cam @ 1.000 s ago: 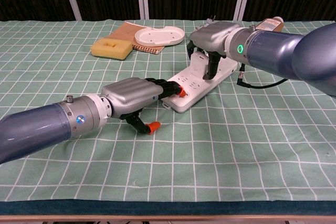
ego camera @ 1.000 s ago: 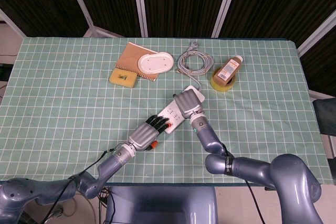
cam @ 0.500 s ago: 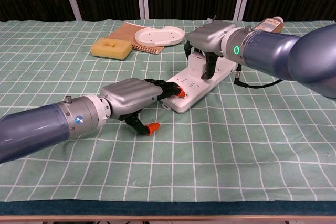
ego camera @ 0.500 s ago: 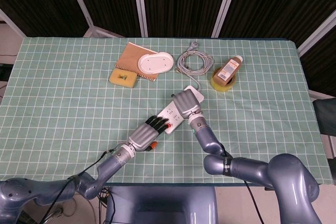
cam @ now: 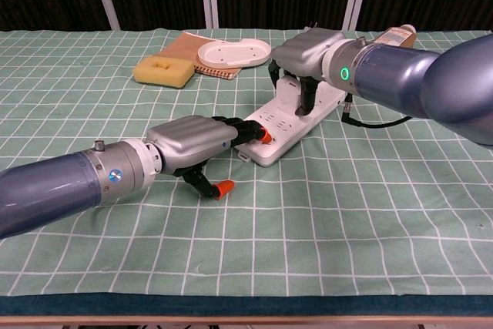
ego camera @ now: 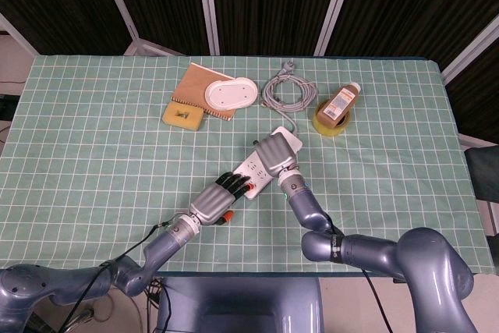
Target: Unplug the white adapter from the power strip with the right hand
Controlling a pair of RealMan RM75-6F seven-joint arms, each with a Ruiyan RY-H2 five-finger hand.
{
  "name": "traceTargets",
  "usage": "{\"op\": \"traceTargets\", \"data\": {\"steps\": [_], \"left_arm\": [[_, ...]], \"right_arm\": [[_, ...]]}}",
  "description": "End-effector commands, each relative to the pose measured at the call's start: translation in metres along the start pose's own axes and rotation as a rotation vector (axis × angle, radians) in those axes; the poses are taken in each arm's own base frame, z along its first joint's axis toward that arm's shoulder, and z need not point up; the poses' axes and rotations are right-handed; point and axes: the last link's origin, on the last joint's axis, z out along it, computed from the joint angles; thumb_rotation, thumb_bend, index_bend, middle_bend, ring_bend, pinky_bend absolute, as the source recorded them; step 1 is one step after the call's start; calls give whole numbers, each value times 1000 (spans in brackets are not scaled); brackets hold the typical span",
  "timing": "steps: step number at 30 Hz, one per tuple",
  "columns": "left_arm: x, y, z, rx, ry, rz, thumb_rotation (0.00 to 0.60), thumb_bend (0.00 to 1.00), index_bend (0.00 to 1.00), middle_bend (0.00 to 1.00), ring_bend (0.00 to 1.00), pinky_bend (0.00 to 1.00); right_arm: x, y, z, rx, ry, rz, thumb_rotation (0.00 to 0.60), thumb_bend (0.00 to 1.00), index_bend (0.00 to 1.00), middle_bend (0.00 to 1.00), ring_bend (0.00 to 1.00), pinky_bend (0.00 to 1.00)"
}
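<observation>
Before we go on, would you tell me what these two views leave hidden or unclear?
- White adapter: in the head view and the chest view, the right hand covers that end of the white power strip, so its grip cannot be judged.
- Left hand: its fingertips lie on the strip's near end; whether they press is unclear.
- Brown bottle: label too small to read.

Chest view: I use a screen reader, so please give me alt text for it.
The right hand is curled over a white adapter on a white power strip, while the left hand presses the strip's near end on a green checked tablecloth.
</observation>
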Motion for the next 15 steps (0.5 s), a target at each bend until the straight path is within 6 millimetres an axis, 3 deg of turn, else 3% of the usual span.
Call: {"op": "traceTargets", "data": {"steps": [1, 8, 15], "left_arm": [[-1, 1, 0, -4, -4, 0, 600, 399, 119, 74, 29, 150], [-2, -3, 1, 1, -4, 1, 600, 399, 119, 74, 29, 150], [-1, -4, -1, 0, 0, 3, 600, 399, 119, 74, 29, 150]], "right_arm": [[2, -8, 3, 10, 0, -11, 600, 761, 787, 543, 521, 567], [4, -22, 8, 25, 6, -28, 600, 761, 786, 543, 521, 568], [4, -19, 7, 11, 15, -40, 600, 761, 787, 543, 521, 567]]}}
